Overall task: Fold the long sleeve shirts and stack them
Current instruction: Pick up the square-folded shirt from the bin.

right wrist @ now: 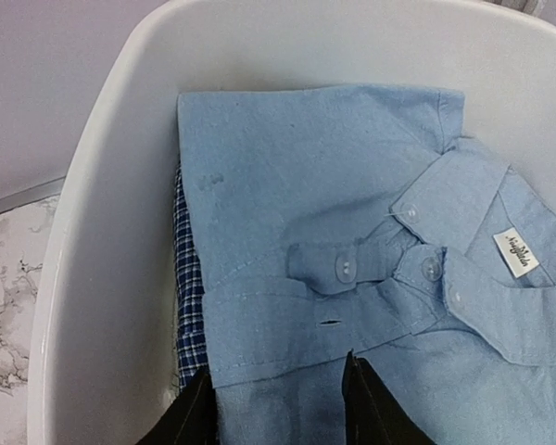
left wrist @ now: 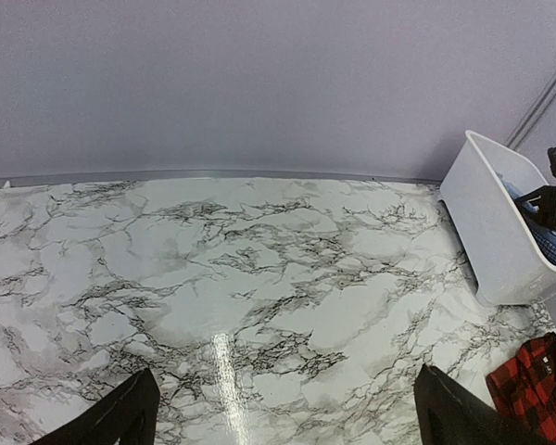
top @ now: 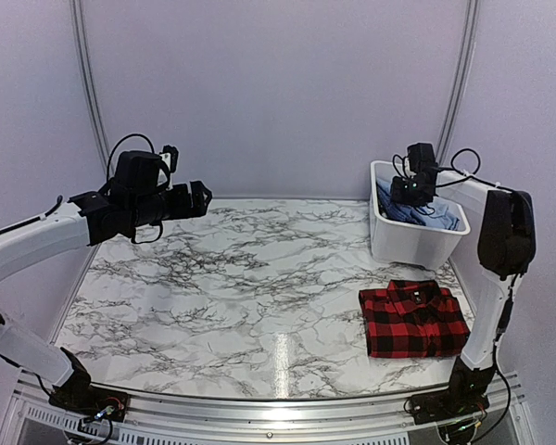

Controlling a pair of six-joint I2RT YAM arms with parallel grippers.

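The red-and-black plaid shirt lies folded on the marble table at the front right; its corner shows in the left wrist view. The light blue shirt lies on top inside the white bin, with the darker blue patterned shirt showing under its left edge. My right gripper is down in the bin, jaws partly apart, fingertips resting on the light blue cloth near its cuff. My left gripper hovers wide open and empty above the table's back left; it also shows in the left wrist view.
The bin stands at the table's back right corner against the wall. The marble tabletop stretches from the left arm to the plaid shirt. Grey booth walls close in the back and sides.
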